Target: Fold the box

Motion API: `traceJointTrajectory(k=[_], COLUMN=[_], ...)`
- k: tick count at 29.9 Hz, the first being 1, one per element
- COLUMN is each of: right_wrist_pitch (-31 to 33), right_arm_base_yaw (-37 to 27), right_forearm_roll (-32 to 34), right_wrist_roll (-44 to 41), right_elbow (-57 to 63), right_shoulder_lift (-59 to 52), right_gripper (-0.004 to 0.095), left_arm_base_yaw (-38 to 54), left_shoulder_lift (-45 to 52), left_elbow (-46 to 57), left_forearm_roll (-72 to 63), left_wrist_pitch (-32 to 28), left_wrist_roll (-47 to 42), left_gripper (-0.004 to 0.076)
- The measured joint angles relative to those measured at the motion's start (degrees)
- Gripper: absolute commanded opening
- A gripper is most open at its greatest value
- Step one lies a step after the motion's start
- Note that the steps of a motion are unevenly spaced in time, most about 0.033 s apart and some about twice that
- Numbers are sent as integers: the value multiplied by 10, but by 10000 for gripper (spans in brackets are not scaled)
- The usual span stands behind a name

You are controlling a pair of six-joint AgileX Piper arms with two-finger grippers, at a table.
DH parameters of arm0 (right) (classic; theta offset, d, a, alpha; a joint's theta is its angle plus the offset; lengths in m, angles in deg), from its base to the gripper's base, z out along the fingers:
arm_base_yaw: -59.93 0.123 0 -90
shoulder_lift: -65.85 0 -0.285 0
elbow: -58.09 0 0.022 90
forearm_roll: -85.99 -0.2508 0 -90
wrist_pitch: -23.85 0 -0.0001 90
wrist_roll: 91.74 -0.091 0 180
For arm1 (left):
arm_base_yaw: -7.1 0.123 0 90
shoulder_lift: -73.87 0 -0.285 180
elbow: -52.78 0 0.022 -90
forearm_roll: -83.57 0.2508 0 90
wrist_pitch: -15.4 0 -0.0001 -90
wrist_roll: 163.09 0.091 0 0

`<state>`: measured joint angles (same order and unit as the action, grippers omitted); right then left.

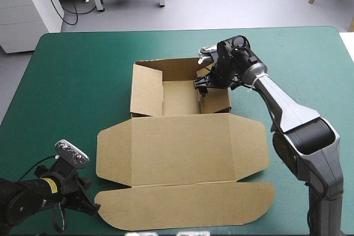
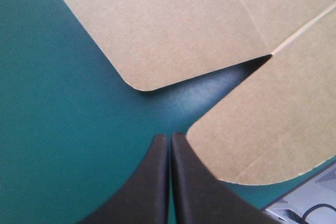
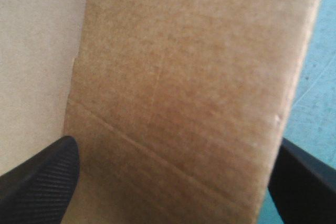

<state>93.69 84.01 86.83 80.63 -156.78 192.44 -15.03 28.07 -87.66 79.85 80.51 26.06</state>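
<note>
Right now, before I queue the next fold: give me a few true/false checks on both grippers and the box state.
1. The left gripper is shut, with nothing between its fingers. True.
2. The right gripper is shut on the box. False: its fingers stand wide apart, with a raised wall between them.
3. The lid lies flat on the teal-green cover. True.
4. The left gripper is inside the tray. False: it is over the cover at the near left, by the rounded corners of the lid's flaps.
5. All the tray's walls are still flat. False: walls stand raised at the far end.
</note>
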Motion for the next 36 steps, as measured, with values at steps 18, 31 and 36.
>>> traceJointTrajectory(k=[18,31,36], right_wrist_pitch=[-17,-29,-25], right_arm_base_yaw=[-1,-200,-326], right_forearm_roll=[6,6,0], right_wrist_roll=[20,114,130], right_elbow=[0,0,0], right_shoulder_lift=[7,-62,-68], right_gripper=[-19,-19,-19], left_arm_base_yaw=[0,0,0], left_shoulder_lift=[0,0,0], left_elbow=[1,1,1], left_forearm_roll=[-2,-2,-2], left_wrist_pitch=[-1,5,7], left_wrist_roll=[-10,-11,-13], left_gripper=[-10,-10,-10])
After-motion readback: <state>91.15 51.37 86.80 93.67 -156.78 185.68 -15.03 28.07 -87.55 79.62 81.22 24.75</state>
